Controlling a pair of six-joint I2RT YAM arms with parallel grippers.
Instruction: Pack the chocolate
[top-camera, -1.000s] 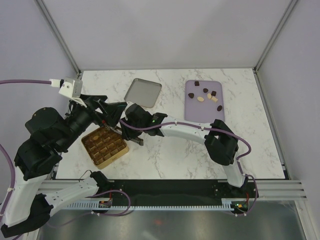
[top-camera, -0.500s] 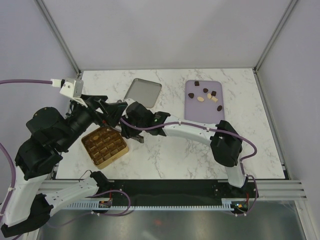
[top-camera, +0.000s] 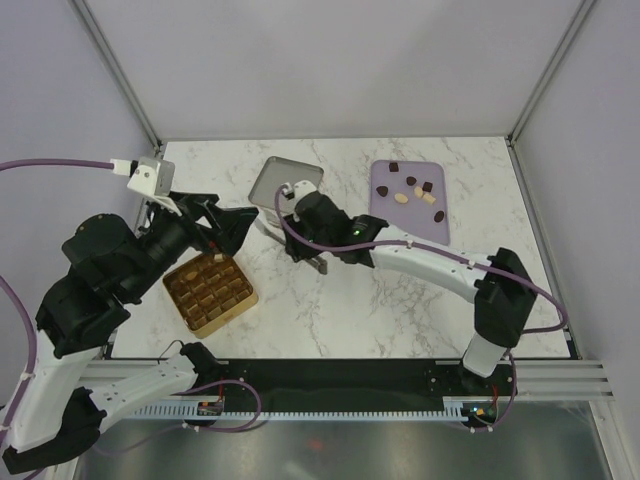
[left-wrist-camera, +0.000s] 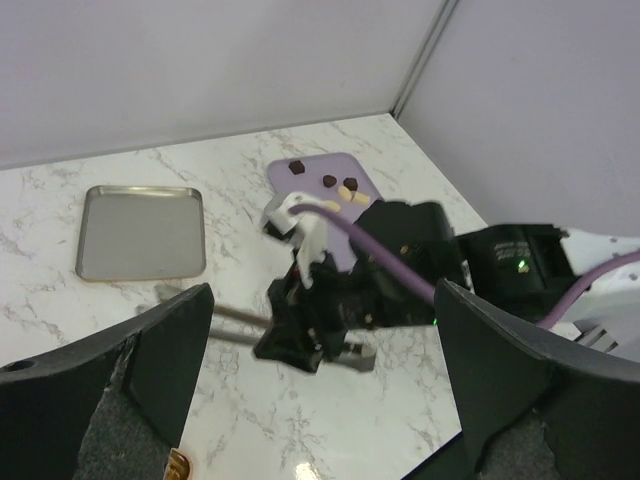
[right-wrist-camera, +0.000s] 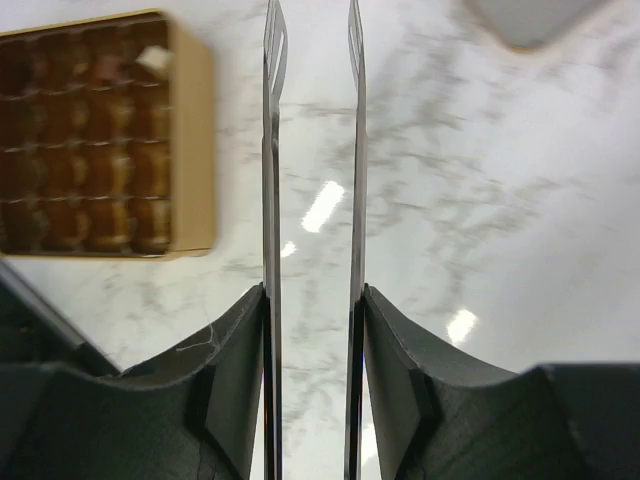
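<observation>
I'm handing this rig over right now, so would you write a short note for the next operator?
Left pincer: wide open, empty, hovering by the gold box.
Right pincer: slightly open, empty, over bare marble beside the box.
Chocolate: about eight pieces on the lilac tray; one cream piece seems to sit in the box.
Left to do: move the tray pieces into the box.

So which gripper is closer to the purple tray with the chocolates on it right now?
Right. The right gripper hangs over bare marble between the lilac tray and the gold box. The left gripper is farther off, by the gold box's far edge.
</observation>
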